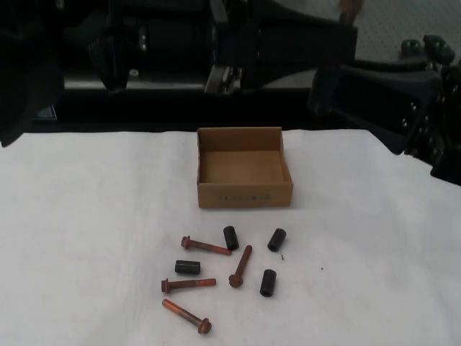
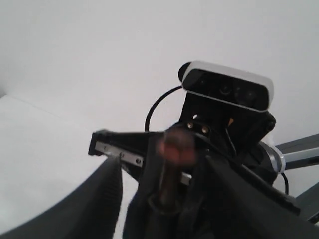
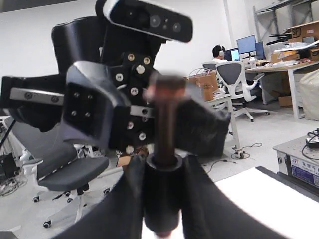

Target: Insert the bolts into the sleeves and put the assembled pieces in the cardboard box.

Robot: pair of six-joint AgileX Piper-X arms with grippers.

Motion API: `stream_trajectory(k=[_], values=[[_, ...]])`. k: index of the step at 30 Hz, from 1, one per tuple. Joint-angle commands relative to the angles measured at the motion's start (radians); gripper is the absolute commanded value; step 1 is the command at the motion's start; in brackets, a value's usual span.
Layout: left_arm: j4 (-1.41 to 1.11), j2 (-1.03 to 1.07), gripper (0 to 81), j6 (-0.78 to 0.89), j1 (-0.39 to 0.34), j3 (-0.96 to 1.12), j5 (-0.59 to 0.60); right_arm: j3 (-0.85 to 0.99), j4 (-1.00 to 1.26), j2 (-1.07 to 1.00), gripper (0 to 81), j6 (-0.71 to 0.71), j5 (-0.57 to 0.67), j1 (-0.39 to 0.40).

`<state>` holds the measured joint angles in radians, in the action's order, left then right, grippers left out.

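White cloth covers the tabletop [image 1: 86, 238], where the cardboard box [image 1: 245, 196] sits behind four loose bolts [image 1: 205, 246] and four loose sleeves [image 1: 276, 239]. Up in the air, the right end effector [image 3: 160, 199] squeezes a black sleeve [image 3: 160, 184] with a reddish bolt [image 3: 165, 124] poking out of it. The left end effector [image 2: 162, 174] looks open, with its fingers [image 2: 107, 194] on either side of the bolt and not pinching it. I think the bolt could slip out if the sleeve tips on the way to the box, or get knocked crooked if the left end effector bumps its head.
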<state>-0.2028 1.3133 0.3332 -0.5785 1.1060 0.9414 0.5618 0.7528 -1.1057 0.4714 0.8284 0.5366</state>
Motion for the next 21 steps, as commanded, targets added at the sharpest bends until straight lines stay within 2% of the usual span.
stream_trajectory(k=[1,11,15,18,21], values=[[-0.086,-0.004,36.9,-0.012,-0.004,0.001,-0.022,0.015,0.015,0.009,2.8,-0.031,0.051,-0.006],[-0.09,-0.008,36.9,-0.012,0.002,0.001,-0.114,0.021,-0.025,0.009,2.8,-0.029,0.041,-0.013],[-0.08,-0.032,35.4,-0.003,0.039,0.001,-0.171,0.092,-0.237,0.007,2.8,-0.061,0.006,-0.044],[-0.04,-0.053,30.6,0.001,0.091,0.001,-0.172,0.182,-0.406,-0.003,2.8,-0.137,-0.067,-0.077],[0.079,-0.076,28.3,-0.036,0.131,0.001,-0.163,0.286,-0.575,-0.045,2.8,-0.136,-0.101,-0.121]])
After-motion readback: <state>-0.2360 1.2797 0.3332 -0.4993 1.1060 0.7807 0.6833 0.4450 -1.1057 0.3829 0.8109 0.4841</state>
